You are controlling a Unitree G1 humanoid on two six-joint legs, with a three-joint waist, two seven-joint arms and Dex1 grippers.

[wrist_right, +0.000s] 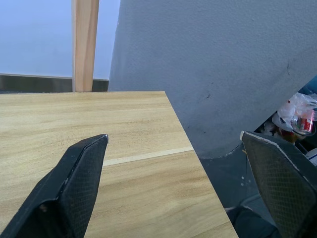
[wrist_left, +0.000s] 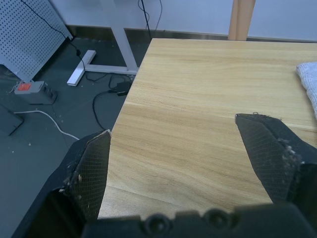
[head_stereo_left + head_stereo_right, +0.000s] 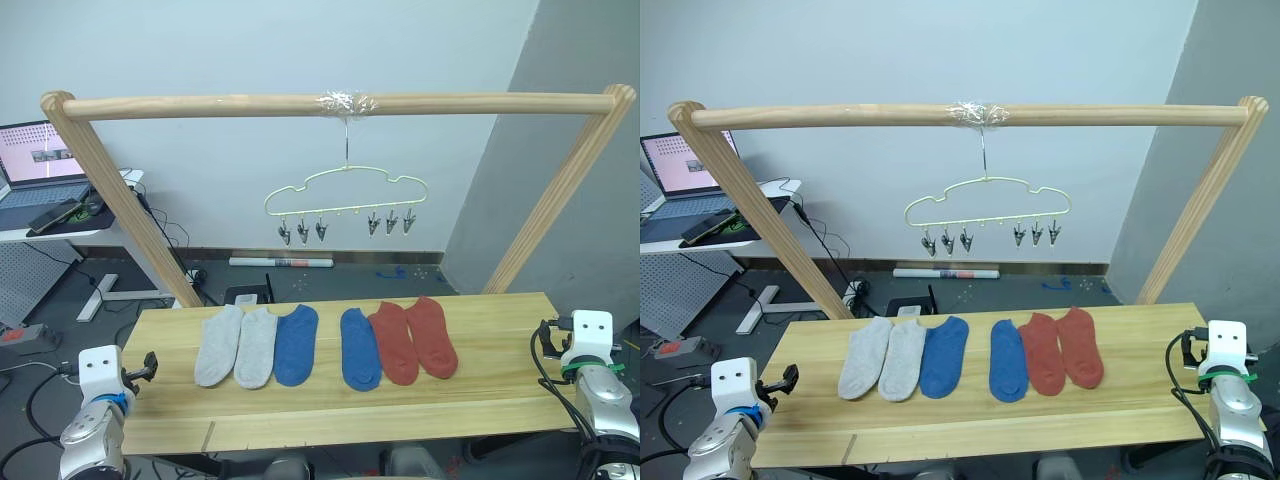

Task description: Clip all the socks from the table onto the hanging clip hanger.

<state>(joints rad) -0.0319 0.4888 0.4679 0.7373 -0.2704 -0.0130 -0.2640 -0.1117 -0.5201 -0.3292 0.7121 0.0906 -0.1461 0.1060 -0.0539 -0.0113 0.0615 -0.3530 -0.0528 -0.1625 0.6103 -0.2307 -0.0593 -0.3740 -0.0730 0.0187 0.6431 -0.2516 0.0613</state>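
Six socks (image 3: 330, 345) lie unclipped on the table (image 3: 500, 330); with both grippers spread wide and empty, one sock should be pinched near its cuff first.

Six socks (image 3: 325, 345) flat in a row on wooden table (image 3: 490, 385), clip hanger (image 3: 346, 205) above, clips seemingly empty

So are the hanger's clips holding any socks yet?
No, empty. All six clips on the hanger hang bare, and the six socks lie flat on the table.

Six socks (image 3: 326, 345) flat below clip hanger (image 3: 346, 205)
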